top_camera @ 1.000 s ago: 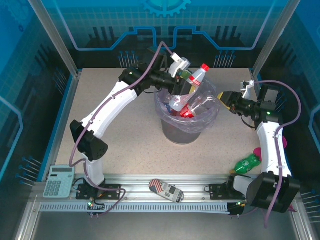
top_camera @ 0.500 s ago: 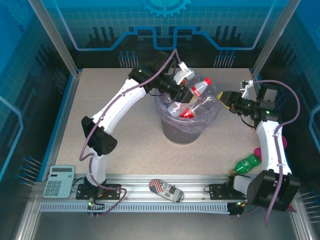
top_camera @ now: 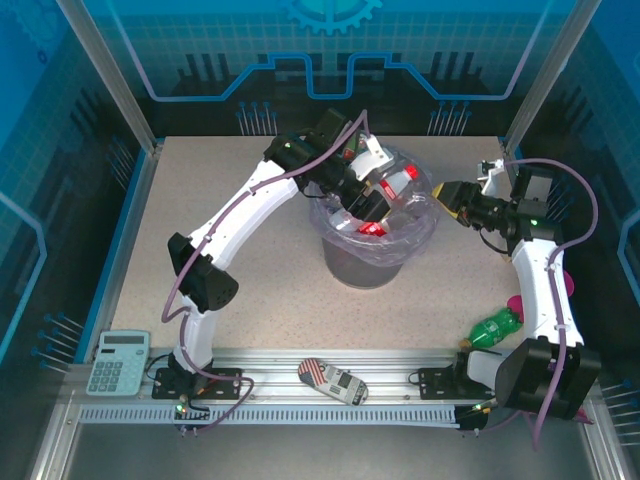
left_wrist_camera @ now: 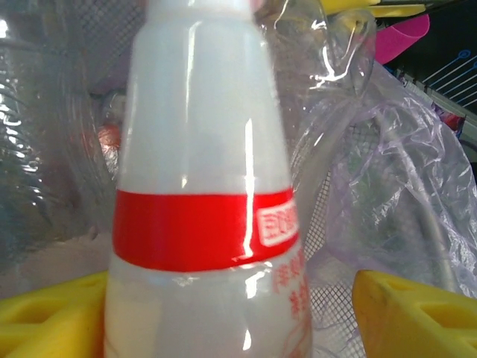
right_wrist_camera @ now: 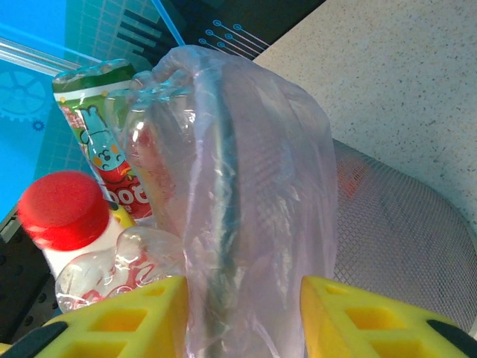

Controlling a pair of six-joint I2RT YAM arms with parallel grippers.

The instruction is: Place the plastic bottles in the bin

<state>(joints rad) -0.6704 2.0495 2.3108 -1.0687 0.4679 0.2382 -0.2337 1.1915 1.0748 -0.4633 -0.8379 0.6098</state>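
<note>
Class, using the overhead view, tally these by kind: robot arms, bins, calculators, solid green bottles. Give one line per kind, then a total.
Robot arms: 2 (left arm, right arm)
Bin: 1
Calculator: 1
Solid green bottle: 1
Total: 5
</note>
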